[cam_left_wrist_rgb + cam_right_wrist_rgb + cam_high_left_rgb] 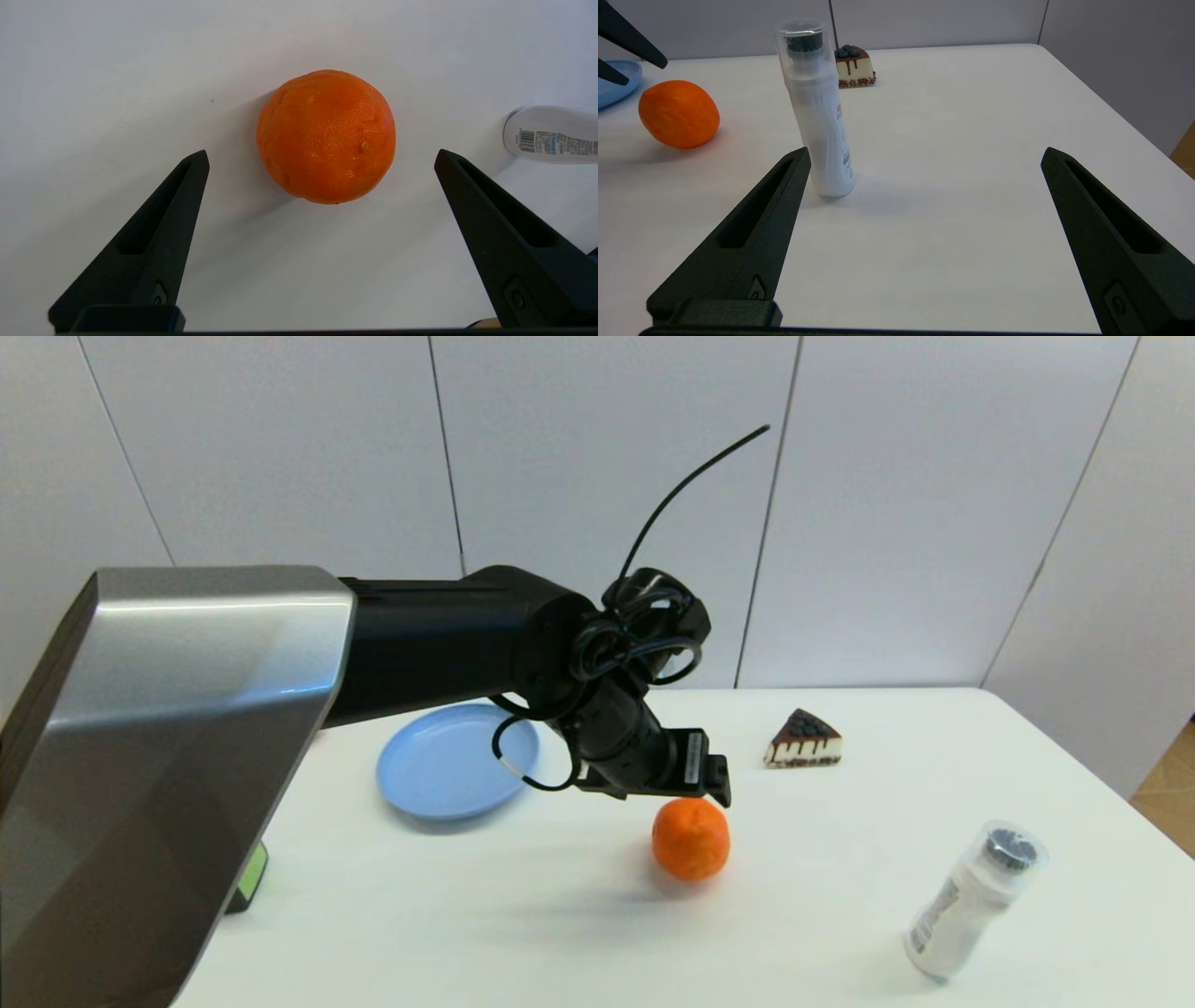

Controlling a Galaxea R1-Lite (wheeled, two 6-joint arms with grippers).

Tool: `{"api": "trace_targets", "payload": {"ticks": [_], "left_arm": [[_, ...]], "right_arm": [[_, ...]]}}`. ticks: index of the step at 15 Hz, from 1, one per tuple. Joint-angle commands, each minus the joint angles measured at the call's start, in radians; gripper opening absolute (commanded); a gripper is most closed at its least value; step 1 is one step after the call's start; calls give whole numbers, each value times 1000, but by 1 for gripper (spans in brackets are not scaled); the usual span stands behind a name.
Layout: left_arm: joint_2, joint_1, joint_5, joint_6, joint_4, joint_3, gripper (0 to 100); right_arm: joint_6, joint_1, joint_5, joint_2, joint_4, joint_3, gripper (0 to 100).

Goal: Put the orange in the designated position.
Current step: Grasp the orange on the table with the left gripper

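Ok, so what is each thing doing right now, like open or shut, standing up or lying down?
Left gripper: open, above the orange, not touching it.
Right gripper: open, empty, low at the table's right side.
Orange: resting on the table, not gripped.
Bottle: upright, clear cap on.
Plate: flat on the table, visible part bare.
Cake slice: sitting on the table.

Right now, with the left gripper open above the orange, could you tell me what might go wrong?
1. The orange is round and sits free on the table; an off-centre close by the left gripper could roll it away.
2. A rolling orange might reach the upright white bottle and topple it.
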Motion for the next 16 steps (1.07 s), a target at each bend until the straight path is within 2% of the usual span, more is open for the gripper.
{"api": "trace_targets", "payload": {"ticks": [1, 16], "left_arm": [[6, -24, -5, 1, 6, 0, 100], [106, -62, 6, -10, -48, 0, 100]], "right_arm": [[2, 0, 0, 0, 0, 0, 100], [2, 0, 0, 0, 0, 0, 100]]}}
